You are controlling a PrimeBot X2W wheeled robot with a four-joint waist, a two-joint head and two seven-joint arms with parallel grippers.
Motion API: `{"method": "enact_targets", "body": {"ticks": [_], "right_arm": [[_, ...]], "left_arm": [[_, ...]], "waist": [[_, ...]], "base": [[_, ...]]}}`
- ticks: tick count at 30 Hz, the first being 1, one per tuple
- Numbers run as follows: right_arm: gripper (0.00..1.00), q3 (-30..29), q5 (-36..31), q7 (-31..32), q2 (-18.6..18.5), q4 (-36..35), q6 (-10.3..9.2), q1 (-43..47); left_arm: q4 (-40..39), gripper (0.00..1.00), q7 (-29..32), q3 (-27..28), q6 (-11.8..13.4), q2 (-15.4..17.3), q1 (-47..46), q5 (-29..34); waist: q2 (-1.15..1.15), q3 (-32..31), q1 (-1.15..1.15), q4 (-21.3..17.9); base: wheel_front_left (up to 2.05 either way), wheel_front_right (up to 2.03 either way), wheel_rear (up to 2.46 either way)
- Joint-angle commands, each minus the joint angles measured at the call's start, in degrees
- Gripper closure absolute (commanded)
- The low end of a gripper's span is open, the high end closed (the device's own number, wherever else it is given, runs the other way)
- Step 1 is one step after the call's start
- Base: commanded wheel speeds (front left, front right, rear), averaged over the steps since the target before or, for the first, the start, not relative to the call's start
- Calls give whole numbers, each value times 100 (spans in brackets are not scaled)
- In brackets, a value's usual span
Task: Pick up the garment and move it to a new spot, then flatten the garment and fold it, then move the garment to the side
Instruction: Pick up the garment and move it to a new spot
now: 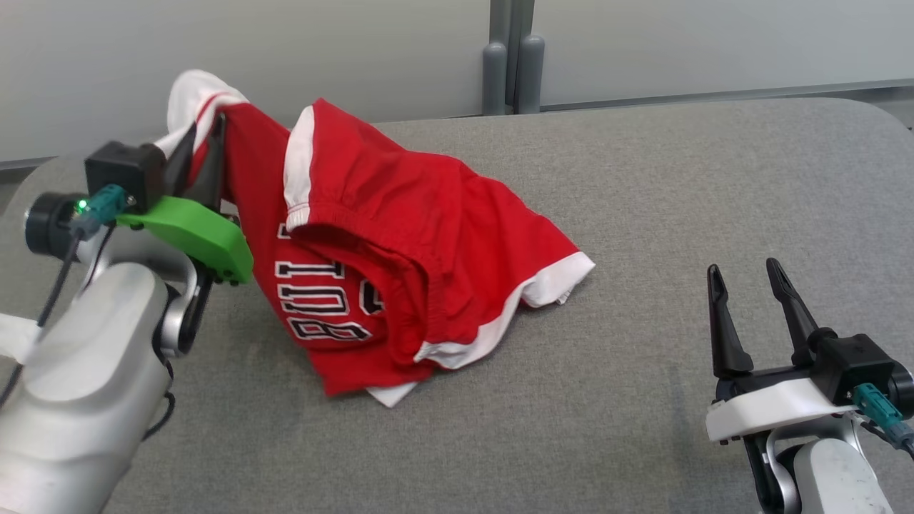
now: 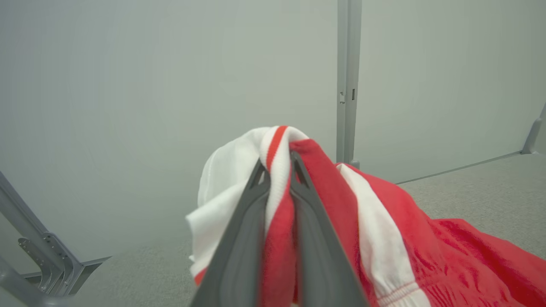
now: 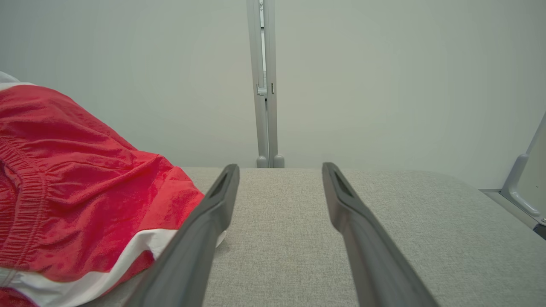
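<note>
The garment (image 1: 428, 235) is red with white trim. It carries black letters with a white outline which look like "BUI"; the rest is hidden in a fold. The left end effector (image 1: 207, 125) is pressed together on a white-and-red edge of the garment and holds this part above the table (image 1: 643, 178). The other part lies crumpled on the table. The right end effector (image 1: 744, 270) is spread with nothing in it, well apart from the garment, on its right.
</note>
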Motion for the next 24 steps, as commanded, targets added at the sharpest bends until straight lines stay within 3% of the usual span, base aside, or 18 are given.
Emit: {"method": "enact_targets", "body": {"ticks": [1, 6, 13, 24], "right_arm": [[0, -2, 58, -14, -21, 10, 0, 87], [0, 40, 119, -14, -21, 12, 0, 99], [0, 102, 188, -14, -21, 38, 0, 114], [0, 142, 186, -14, -22, 55, 0, 2]], "left_arm": [[-316, 100, 131, 17, 78, 208, -207, 86], [-1180, 100, 594, -7, 184, 581, -515, 256], [-2038, 100, 1082, 42, 300, 819, -742, 199], [-1677, 100, 1206, 734, 480, 1513, -750, -218]], "waist": [[30, -69, 0, 8], [30, -141, 0, -20], [30, -196, 0, -63], [30, -65, 0, -157]], "base": [[0, 0, 0], [0, 0, 0], [0, 0, 0], [0, 0, 0]]}}
